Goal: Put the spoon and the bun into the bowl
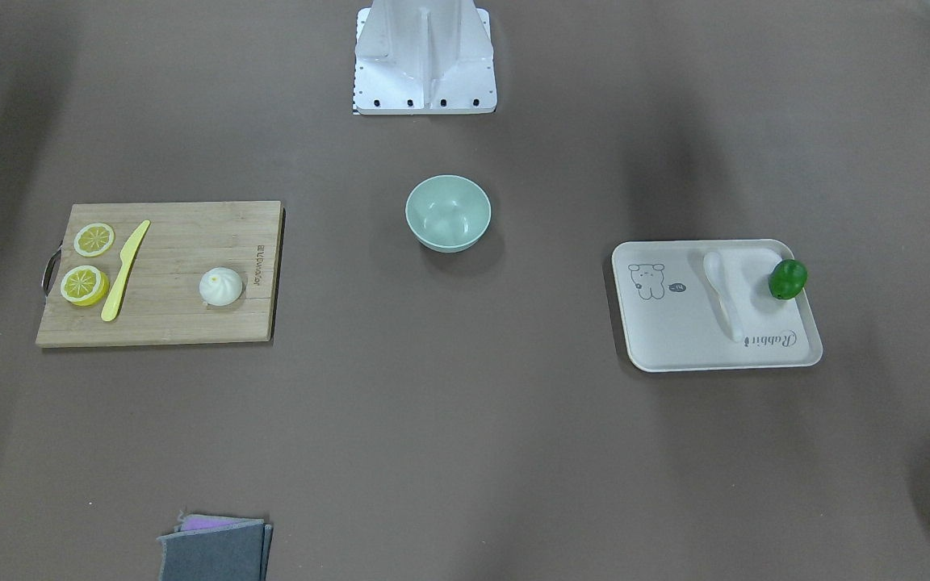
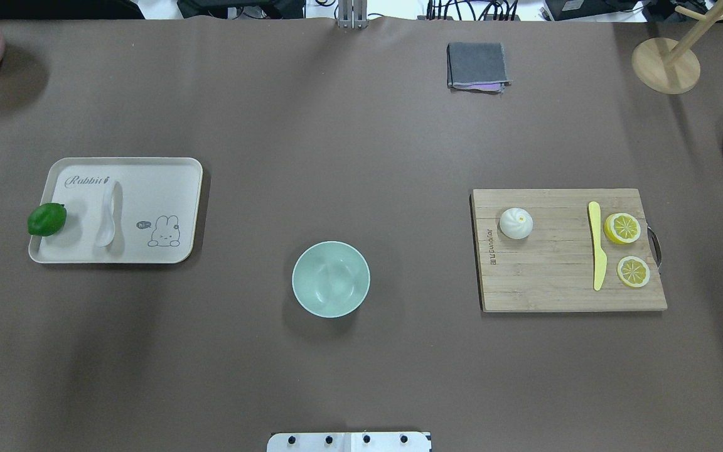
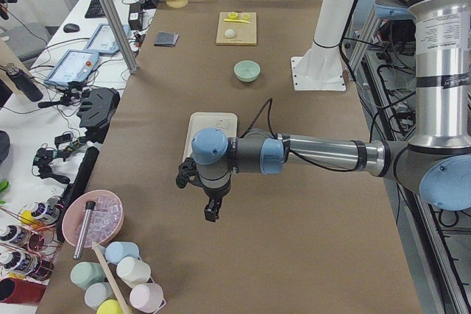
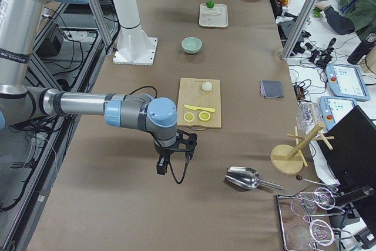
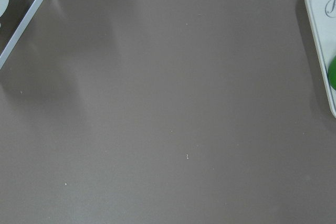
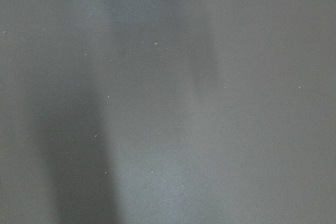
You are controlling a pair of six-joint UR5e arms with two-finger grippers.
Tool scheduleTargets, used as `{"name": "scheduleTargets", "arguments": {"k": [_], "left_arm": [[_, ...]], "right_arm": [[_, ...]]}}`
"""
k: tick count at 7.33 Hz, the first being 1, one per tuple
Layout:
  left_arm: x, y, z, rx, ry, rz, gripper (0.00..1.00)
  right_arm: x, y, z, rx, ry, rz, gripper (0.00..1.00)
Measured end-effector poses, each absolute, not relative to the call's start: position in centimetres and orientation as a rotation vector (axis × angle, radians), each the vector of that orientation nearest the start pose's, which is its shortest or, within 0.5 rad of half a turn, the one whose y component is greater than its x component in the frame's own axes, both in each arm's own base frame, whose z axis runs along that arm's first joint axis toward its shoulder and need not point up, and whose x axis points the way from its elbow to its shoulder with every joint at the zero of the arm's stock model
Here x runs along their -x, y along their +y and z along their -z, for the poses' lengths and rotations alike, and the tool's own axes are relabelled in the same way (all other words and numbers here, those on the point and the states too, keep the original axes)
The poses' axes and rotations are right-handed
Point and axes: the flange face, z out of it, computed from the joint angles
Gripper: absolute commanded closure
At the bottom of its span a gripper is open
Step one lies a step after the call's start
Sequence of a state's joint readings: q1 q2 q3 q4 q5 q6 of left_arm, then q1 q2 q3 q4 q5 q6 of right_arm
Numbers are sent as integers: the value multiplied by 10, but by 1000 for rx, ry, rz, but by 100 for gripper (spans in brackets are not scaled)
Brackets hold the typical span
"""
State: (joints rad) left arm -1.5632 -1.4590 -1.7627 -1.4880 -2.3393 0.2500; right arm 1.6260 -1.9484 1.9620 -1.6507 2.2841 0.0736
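Left gripper hovers just off the tray's end, spoon on it; right gripper off the board's end, bun on it. Both are empty; I can't tell whether either's open or closed. Bowl well apart, between them.

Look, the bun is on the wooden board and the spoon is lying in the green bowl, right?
Almost. The bun is on the wooden board, but the spoon is not in the bowl. It lies on the cream tray, and the bowl has nothing in it. The overhead exterior view shows this.
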Motion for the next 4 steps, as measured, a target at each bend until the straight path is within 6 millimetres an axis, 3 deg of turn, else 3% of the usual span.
{"name": "scheduleTargets", "arguments": {"k": [4], "left_arm": [[59, -436, -616, -103, 751, -259, 1]], "right_arm": [[-86, -326, -632, 64, -715, -144, 0]]}}
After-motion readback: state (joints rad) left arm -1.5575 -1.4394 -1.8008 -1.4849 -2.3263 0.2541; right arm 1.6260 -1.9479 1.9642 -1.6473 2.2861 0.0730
